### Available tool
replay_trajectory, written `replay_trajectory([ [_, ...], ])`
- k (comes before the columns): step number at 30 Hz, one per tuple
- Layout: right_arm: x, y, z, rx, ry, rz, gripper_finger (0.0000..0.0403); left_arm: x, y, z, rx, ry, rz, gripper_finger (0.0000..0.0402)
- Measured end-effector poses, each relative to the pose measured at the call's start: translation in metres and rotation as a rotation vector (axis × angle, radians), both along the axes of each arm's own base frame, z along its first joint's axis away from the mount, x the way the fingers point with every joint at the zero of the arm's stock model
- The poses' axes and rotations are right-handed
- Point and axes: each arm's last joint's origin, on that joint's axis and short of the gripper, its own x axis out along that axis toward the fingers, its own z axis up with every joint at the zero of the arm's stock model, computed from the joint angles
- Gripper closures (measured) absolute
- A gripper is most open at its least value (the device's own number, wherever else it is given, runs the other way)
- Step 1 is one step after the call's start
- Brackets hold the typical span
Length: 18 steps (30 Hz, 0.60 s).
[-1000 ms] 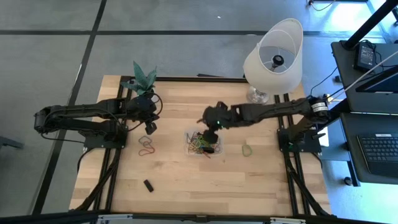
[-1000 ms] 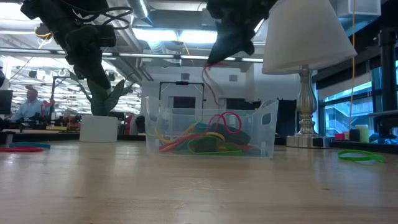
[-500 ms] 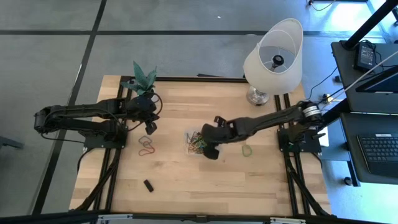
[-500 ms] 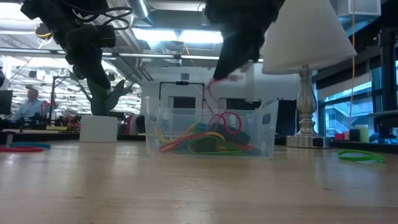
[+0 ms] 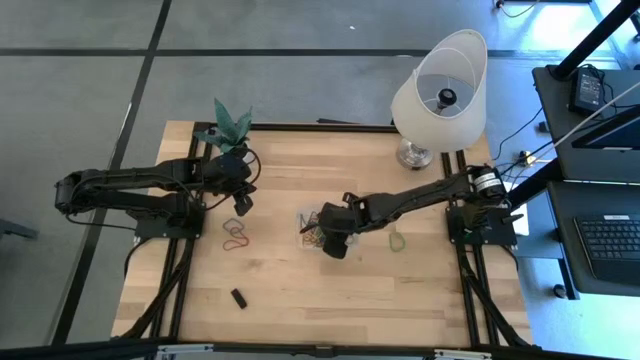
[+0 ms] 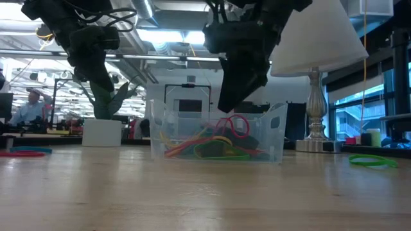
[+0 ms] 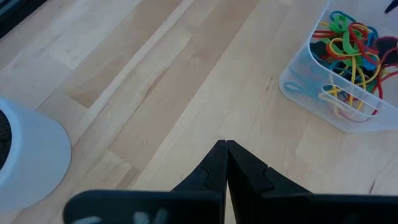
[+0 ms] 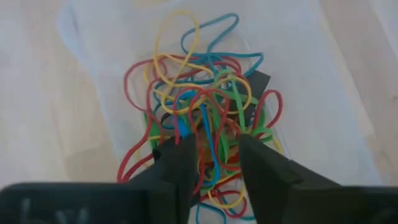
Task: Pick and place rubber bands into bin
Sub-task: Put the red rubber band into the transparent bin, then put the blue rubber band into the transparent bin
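Over on the left side, the left gripper (image 5: 240, 205) hangs above the table (image 5: 280, 290) just in front of the white plant pot (image 6: 103, 132), its fingers (image 7: 225, 163) pressed tight together with nothing between them. A small cluster of loose rubber bands (image 5: 234, 235) lies on the wood just past its tips, toward the near edge, and a small black piece (image 5: 239, 298) sits farther out the same way. Bare wood runs from this gripper across to the bin (image 7: 323, 99), nothing standing between them.

At the middle of the table the right gripper (image 5: 335, 240) hovers over the clear bin (image 6: 217, 133), pointing down into it. Its fingers (image 8: 177, 165) stand parted, and I see nothing pinched between them. The tangle of red, yellow, green and blue bands (image 8: 205, 118) lies in the bin right under and ahead of the tips. From table level the gripper (image 6: 232, 96) hangs just above the bin's rim.

Out to the right of that hand, one green band (image 5: 397, 241) lies alone on the boards. Behind it the lamp (image 5: 438, 90) stands near the table's far right corner, beside the right arm.
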Motion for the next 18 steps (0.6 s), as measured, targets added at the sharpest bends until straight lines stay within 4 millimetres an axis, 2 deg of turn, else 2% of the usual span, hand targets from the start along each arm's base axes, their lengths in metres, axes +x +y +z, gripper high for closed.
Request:
replay_trajectory([
  [5, -0.008, -0.001, 0.021, 0.005, -0.041, 0.022, 0.0238, 0.0, 0.0, 0.0, 0.004, 0.002, 0.003, 0.0398],
  [8, -0.016, -0.002, 0.037, 0.007, -0.06, 0.025, 0.0231, 0.0, 0.0, 0.0, 0.004, 0.005, 0.004, 0.0398],
  [13, -0.043, 0.004, 0.06, -0.095, -0.059, 0.009, 0.0267, -0.001, 0.0, -0.001, 0.004, 0.017, 0.005, 0.0398],
  [18, -0.091, 0.009, 0.068, -0.046, -0.18, -0.026, 0.032, -0.002, 0.0, -0.002, 0.004, 0.03, -0.012, 0.0398],
])
